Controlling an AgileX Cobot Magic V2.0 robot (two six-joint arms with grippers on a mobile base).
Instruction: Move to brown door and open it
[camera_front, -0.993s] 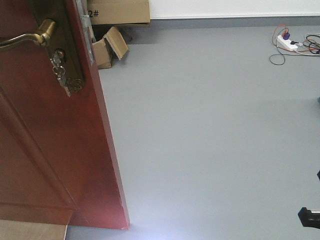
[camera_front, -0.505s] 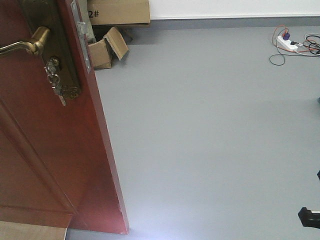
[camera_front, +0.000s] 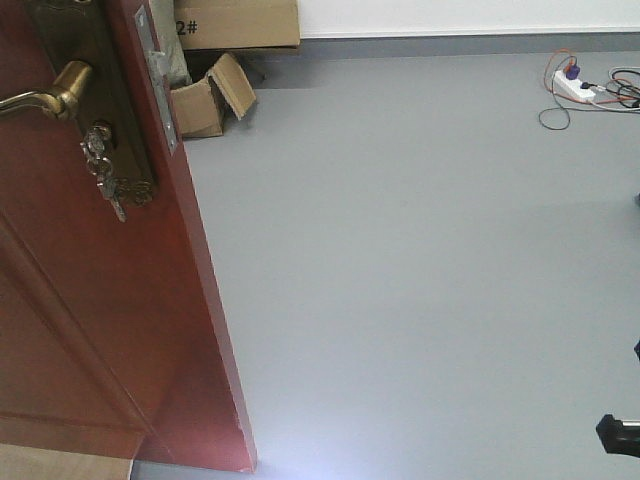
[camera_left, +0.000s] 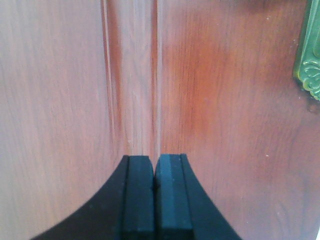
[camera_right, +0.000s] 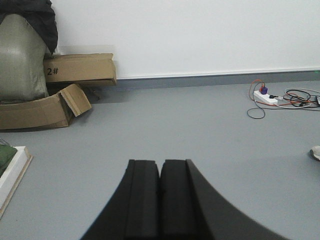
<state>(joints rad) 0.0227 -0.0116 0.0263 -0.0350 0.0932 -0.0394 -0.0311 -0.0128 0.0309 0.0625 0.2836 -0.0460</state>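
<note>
**Closed fingers set against the door panel**

Nearest is the left gripper (camera_left: 155, 200); its two black pads are pressed together with nothing between them, and they point straight at the brown door (camera_left: 200, 100), close to a vertical groove in the panel; whether they touch the wood cannot be told. Held shut like this, the pads probably serve as a blunt pusher rather than a clamp; that suits swinging a door that already stands ajar.

The right gripper (camera_right: 160, 200) is also pressed together and empty; it faces open grey floor (camera_right: 200, 130), seemingly kept out of the way.

In the front view the door (camera_front: 110, 320) fills the left side, its free edge angled into the room; the brass handle (camera_front: 45, 90) and the keys (camera_front: 105, 185) hang untouched at upper left.

Farther off, cardboard boxes (camera_front: 215, 90) sit by the wall; a power strip (camera_front: 575, 88) with cables lies at far right.
</note>
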